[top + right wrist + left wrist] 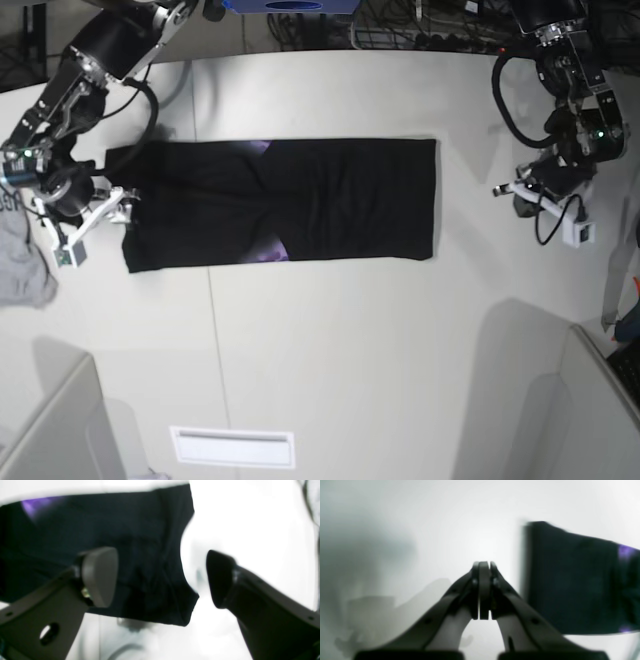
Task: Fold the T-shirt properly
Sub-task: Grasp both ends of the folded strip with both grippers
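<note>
Base view: T-shirt point(300, 205) folded lengthwise, flat on table point(350, 340).

My left end effector point(483, 590) is fully closed, its two fingers pressed flat together with nothing between them. In the base view that arm reaches down from the far edge with its wrist bent low. My right end effector point(160, 577) stands wide apart, one pad point(98, 576) on each side of the gap, holding nothing. That arm bends down from the opposite far corner, wrist low.
</note>
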### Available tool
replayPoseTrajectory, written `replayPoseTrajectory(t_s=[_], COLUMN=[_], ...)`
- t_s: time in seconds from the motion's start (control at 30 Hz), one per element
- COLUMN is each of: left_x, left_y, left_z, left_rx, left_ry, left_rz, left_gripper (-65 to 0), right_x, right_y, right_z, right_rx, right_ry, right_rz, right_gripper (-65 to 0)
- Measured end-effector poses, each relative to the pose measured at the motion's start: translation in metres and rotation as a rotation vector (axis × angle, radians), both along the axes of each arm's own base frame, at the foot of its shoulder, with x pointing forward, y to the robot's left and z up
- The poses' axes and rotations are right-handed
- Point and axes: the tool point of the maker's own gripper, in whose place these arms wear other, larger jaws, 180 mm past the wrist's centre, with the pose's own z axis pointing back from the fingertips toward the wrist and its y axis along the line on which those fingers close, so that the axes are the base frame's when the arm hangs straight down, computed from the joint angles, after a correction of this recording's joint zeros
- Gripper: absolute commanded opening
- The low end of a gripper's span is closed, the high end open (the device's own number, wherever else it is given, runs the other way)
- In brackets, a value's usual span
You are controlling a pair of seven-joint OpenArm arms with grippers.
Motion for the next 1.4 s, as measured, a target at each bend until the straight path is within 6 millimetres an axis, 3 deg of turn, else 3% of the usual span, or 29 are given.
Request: replayPoseTrajectory(t_s=[0.07,0.13,0.33,0.4,0.57,0.8,0.9,1.13,1.3,1.4], left_x=[-0.019,-0.026,-0.024,-0.016,-0.007,0.014,0.025,0.034,0.038,0.038], left_y=[0.026,0.037,0.038,0.033,-0.008,-0.039,-0.056,-0.082,-0.103,-0.113], left_z=[-0.003,-0.005,-0.02,-0.033,-0.079,-0.088,-0.092,-0.093,-0.093,-0.094], left_rx=[0.048,0.061,0.018,0.021,-0.063,-0.081,-0.095,-0.109,-0.147,-0.172], left_ry=[0.033,0.041,0.042,0.015,0.012,-0.061,-0.049,-0.052,-0.058,-0.059], left_rz=[0.037,0.052,0.059,0.055,-0.014,-0.05,-0.073,-0.136,-0.145,-0.141], left_gripper=[-65.0,-65.0,-65.0,-65.0,-65.0,-65.0,-65.0,-65.0,-65.0,-65.0], right_x=[0.003,0.003,-0.001,-0.002,-0.004,0.006,0.006,0.005,-0.001,-0.002], right_y=[-0.006,-0.013,-0.019,-0.019,-0.012,0.01,0.028,0.032,0.024,0.017], right_z=[-0.019,-0.038,-0.069,-0.07,-0.072,-0.074,-0.074,-0.083,-0.087,-0.085], right_rx=[0.034,0.074,0.149,0.15,0.164,0.308,0.406,0.452,0.438,0.417], right_ry=[0.055,0.119,0.194,0.196,0.217,0.161,0.121,0.137,0.165,0.185], right_rz=[0.016,0.002,0.006,0.01,0.018,0.018,0.026,0.013,0.01,0.019], right_gripper=[-12.9,-12.9,-12.9,-12.9,-12.9,-15.3,-20.4,-40.2,-62.4,-65.0])
